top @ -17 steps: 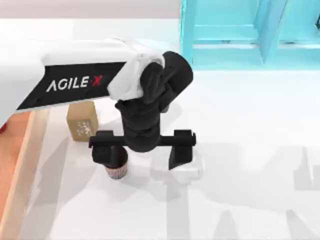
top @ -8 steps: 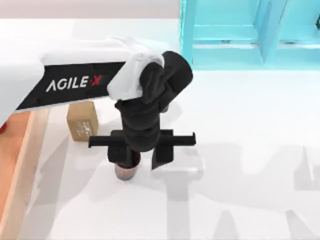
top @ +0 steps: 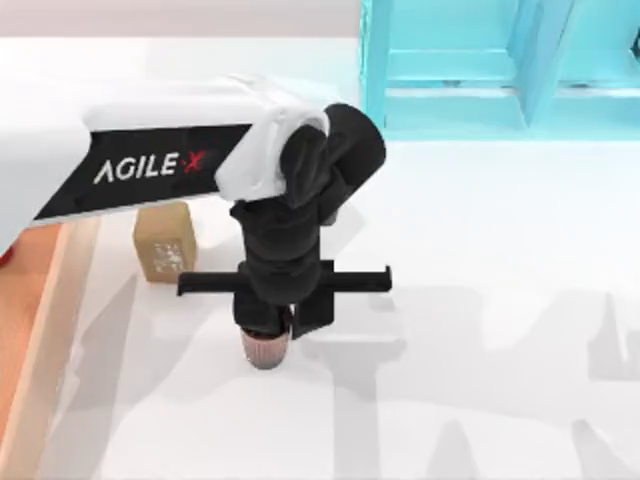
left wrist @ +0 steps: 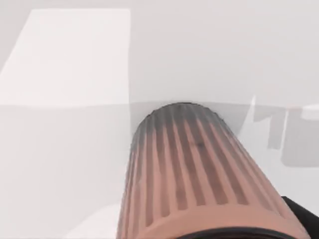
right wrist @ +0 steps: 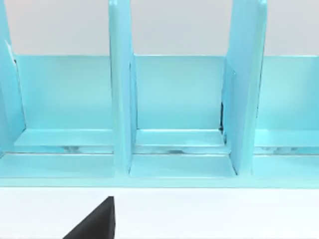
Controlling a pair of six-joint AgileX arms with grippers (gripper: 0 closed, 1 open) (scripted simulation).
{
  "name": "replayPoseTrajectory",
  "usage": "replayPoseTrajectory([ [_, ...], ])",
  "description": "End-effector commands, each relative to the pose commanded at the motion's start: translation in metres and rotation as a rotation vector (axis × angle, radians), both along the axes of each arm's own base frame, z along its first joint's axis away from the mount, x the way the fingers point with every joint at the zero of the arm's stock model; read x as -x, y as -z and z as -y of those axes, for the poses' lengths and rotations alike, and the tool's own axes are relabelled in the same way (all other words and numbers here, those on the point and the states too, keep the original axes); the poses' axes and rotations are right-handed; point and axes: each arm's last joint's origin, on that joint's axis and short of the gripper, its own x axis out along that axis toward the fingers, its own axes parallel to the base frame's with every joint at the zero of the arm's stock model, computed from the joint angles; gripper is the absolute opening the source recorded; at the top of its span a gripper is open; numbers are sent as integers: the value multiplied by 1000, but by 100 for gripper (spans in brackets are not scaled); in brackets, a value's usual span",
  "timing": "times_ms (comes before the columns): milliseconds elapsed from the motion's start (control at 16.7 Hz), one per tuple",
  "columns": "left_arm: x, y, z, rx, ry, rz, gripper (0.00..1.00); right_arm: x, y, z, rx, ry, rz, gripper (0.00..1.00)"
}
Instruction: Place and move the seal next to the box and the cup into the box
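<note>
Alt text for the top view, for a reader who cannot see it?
The left gripper closes around a small dark reddish-brown ribbed cup on the white table. A tan stamp block sits beside the orange-brown wooden box wall; a turquoise shelf frame stands behind.

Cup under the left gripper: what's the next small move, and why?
Probably lift the cup straight up a little. In the top view the left gripper sits directly over it with its fingers drawn in around it, and the left wrist view has its ribbed wall close up, so it looks gripped. The box lies at the table's left edge, past the seal, and its raised wall needs clearing.
</note>
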Motion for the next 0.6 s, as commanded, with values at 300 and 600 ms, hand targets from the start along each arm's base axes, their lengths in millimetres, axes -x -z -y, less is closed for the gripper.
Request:
replayPoseTrajectory([
  [300,-3,-7,-6,2,-3,3,0,0,0,0,0,0,0,100],
  [600,-9,-66,-64,-1,-7,-1,0,0,0,0,0,0,0,100],
])
